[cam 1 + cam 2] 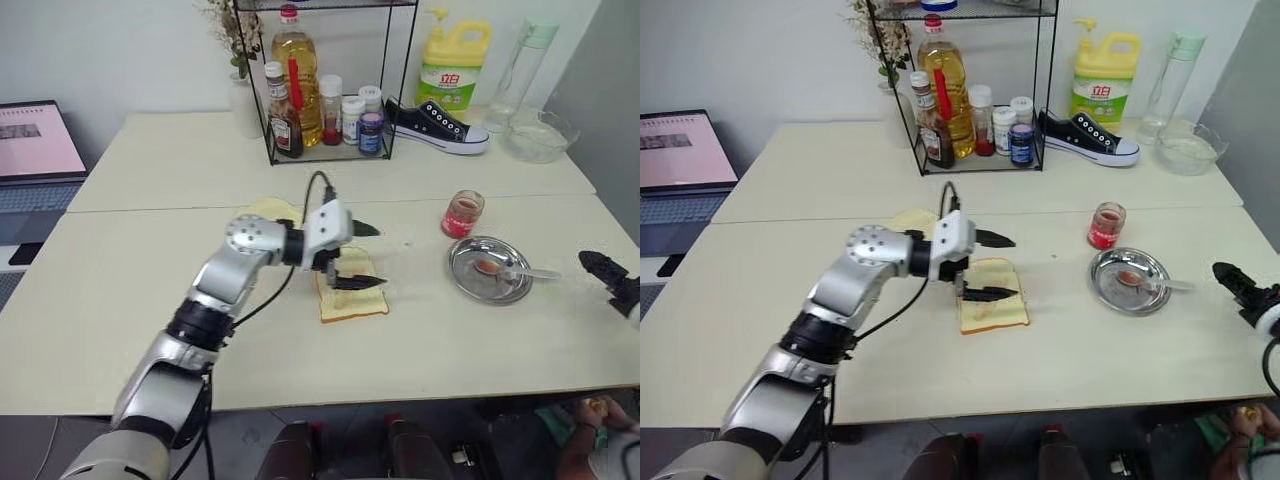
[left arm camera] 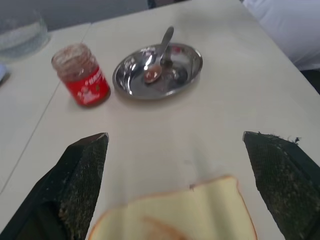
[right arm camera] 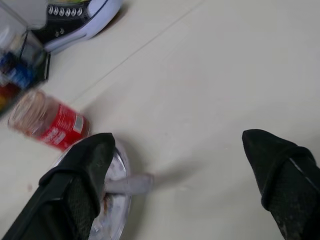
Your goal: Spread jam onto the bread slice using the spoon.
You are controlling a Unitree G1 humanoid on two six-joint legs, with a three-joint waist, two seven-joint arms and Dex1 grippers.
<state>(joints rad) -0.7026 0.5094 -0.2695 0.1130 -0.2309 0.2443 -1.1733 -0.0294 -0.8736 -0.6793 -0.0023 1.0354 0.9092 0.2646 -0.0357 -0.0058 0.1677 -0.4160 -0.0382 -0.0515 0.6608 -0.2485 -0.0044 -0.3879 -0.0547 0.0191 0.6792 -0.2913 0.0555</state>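
Note:
The bread slice (image 1: 352, 298) lies flat mid-table, with a faint red smear (image 2: 160, 227) on it. My left gripper (image 1: 366, 256) hovers open just over its far edge, one finger on either side and nothing between them. To the right, the jam (image 1: 463, 213) stands in its small jar beside a round steel dish (image 1: 460, 255). The spoon (image 1: 520, 271) rests in that dish, bowl reddened and handle pointing right. My right gripper (image 3: 177, 140) is open and empty past the handle's end, near the table's right edge.
A plain bread slice (image 1: 268, 210) lies behind my left forearm. At the back stand a wire rack of bottles (image 1: 320, 100), a black sneaker (image 1: 437, 125), a yellow detergent bottle (image 1: 455, 65) and a glass bowl (image 1: 540, 135). A laptop (image 1: 35, 145) sits far left. A person's hand (image 1: 595, 410) shows bottom right.

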